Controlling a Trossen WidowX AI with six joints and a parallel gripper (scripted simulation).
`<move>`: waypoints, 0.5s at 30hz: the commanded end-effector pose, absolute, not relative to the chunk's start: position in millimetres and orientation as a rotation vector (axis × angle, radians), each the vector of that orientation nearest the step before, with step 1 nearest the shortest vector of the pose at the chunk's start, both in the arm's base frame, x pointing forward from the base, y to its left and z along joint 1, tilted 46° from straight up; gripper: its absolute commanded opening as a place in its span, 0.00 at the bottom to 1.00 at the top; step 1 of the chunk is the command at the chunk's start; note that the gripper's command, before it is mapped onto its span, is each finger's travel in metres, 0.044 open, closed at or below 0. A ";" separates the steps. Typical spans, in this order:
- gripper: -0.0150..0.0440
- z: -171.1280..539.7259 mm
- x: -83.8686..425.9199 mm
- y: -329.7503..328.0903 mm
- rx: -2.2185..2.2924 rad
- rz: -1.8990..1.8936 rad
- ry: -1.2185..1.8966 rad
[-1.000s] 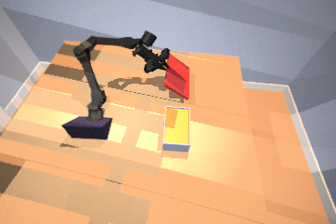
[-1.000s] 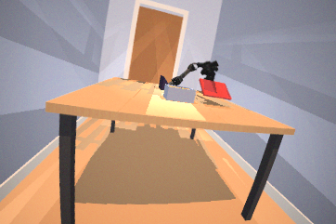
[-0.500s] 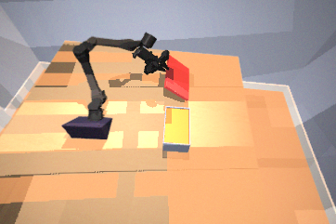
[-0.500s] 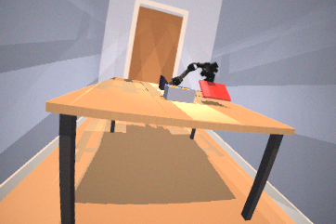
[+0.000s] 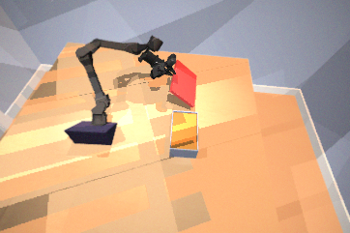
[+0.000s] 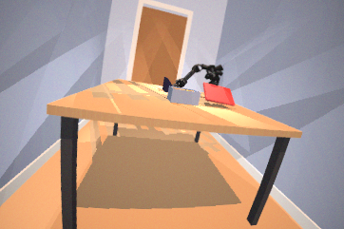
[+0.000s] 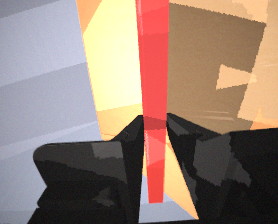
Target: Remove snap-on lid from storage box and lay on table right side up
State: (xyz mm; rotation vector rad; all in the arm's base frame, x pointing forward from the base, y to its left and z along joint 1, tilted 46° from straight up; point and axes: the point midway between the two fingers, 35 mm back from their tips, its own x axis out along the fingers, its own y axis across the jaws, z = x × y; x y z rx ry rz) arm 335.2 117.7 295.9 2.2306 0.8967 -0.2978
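The red lid [image 5: 185, 85] [image 6: 219, 94] is off the box and held tilted above the table, beyond the box in the top view and to its right in the exterior view. In the wrist view the lid [image 7: 155, 75] shows edge-on as a narrow red strip between the fingers. My gripper [image 5: 172, 70] [image 7: 154, 119] is shut on the lid at its edge. The grey-blue storage box [image 5: 184, 153] [image 6: 183, 96] stands upright and open on the table. Which face of the lid points up is hard to tell.
The wooden table [image 5: 218, 93] [image 6: 143, 110] bears the box and the arm's dark base [image 5: 92, 133]. The table's far edge runs just behind the lid and gripper in the top view. A shadow lies under the lid.
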 end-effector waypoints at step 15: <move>0.25 289.5 335.7 125.5 2.238 -0.290 0.877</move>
